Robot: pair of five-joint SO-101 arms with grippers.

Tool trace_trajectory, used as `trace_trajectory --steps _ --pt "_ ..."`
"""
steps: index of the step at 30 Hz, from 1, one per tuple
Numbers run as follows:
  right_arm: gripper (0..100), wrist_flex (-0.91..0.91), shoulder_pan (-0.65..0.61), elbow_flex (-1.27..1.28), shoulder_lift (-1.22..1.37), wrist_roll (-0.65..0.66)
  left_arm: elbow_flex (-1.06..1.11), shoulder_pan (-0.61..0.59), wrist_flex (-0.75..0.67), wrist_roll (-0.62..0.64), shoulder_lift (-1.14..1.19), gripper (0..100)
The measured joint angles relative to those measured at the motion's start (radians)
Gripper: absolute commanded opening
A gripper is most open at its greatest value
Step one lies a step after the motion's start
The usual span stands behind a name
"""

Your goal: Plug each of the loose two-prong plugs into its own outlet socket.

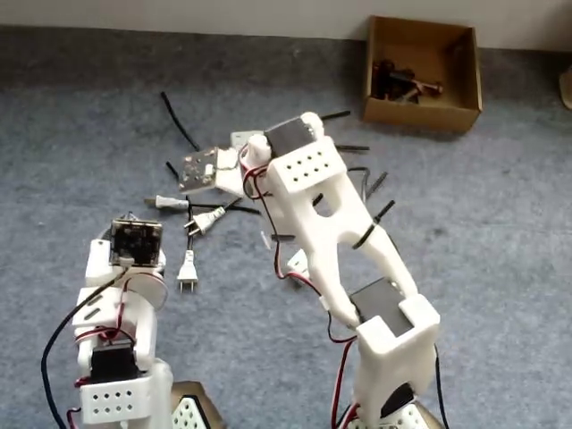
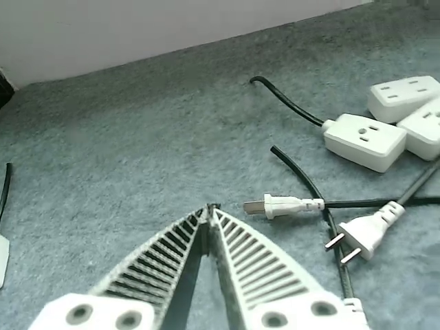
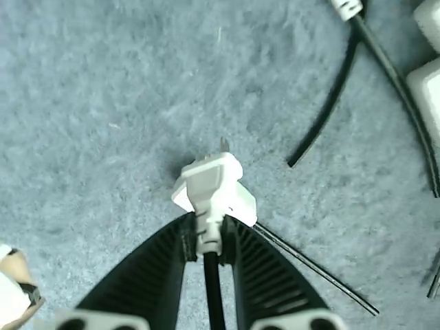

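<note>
White arms (image 1: 331, 223) with black servos (image 1: 382, 308), red and black cables (image 1: 54, 350), ribbed jaws.

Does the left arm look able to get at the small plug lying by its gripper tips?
Probably yes: the small plug lies on bare carpet just beyond the left gripper, with nothing between them. The gripper is shut and must open first.

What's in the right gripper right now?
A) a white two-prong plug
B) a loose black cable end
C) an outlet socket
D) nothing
A: in the right wrist view the right gripper is clamped on the cord end of a white two-prong plug, with the plug body sticking out past the fingertips.
</note>
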Motion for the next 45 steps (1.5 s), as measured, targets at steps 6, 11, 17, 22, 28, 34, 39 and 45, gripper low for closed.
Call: trace_trajectory --steps 6,11,17,22,28,34,39,45 --pt "0.5 0.0 -0.064 -0.051 0.0 -0.161 0.0 0.095 0.049 -0.058 0.0 1" --pt "0.5 0.0 -0.072 -0.052 0.0 -0.175 0.0 0.104 0.049 -0.066 0.0 1" --pt "0.5 0.0 -0.069 -0.052 0.0 -0.184 0.0 0.109 0.049 -0.066 0.0 1" --pt "0.5 -0.074 -0.063 -0.052 0.0 -0.276 0.0 0.11 0.063 -0.066 0.0 1" --pt "0.5 -0.175 -0.06 -0.052 0.0 -0.361 0.0 0.144 0.068 -0.066 0.0 1" --pt "0.5 -0.247 -0.068 -0.052 0.0 -0.442 0.0 0.157 0.068 -0.068 0.0 1" --pt "0.5 -0.249 -0.132 -0.052 0.0 -0.466 0.0 0.184 0.068 -0.068 0.0 1" --pt "0.5 -0.249 -0.163 -0.052 0.0 -0.468 0.0 0.183 0.068 -0.068 0.0 1"
